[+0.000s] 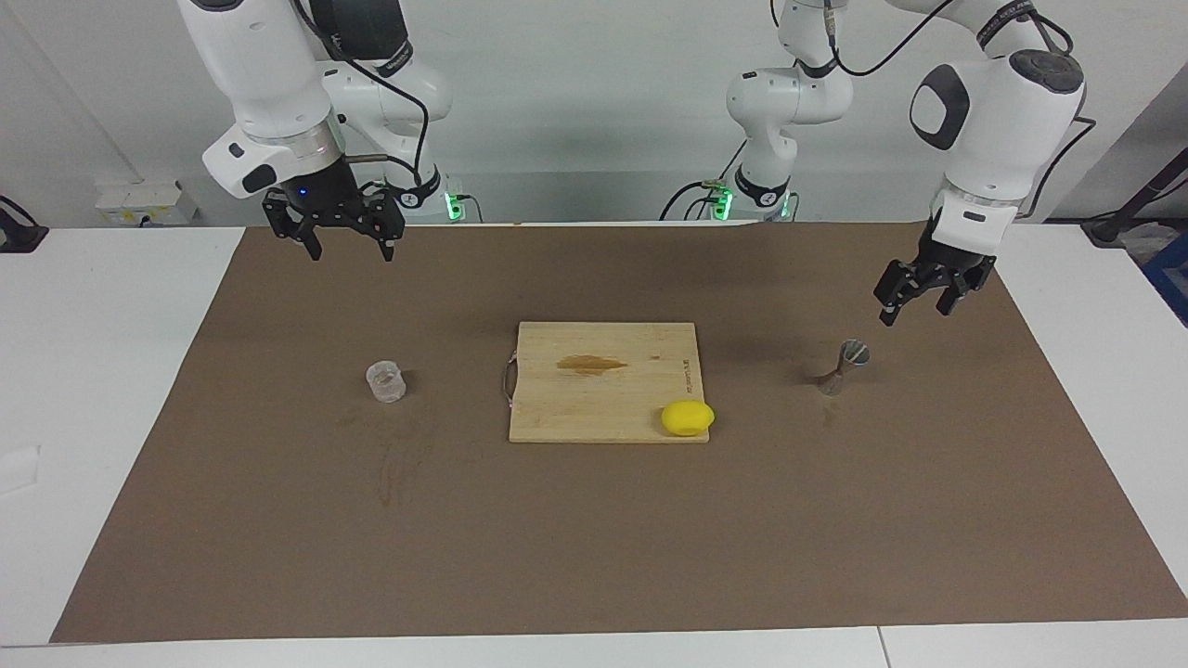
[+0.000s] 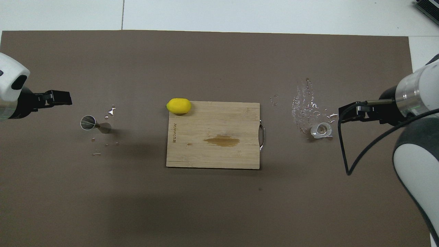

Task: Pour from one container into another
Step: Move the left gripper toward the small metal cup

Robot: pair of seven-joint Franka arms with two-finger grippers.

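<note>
- Hanging in the air, my left gripper (image 1: 914, 299) is above the brown mat (image 1: 278, 520), over a spot just beside the jigger (image 1: 843, 367); its fingers are spread apart and it grasps nothing.
- My right gripper (image 1: 351, 243) is up over the mat about as far out from me as the glass, with the jaws released and empty.
- The glass (image 1: 386, 382) stands upright on the mat toward my right arm's end, well apart from both grippers.
- Small wet marks (image 2: 303, 103) lie on the mat around the glass, mostly farther from me than it.
- The metal jigger stands upright on the mat toward my left arm's end, and a few drops (image 2: 111, 110) shine near it.
- A wooden cutting board (image 1: 603, 385) lies between the glass and the jigger, with a dark stain (image 1: 591, 365) on its surface.
- A yellow lemon (image 1: 688, 417) rests at the board's corner, on the side toward the jigger and farther from me.
</note>
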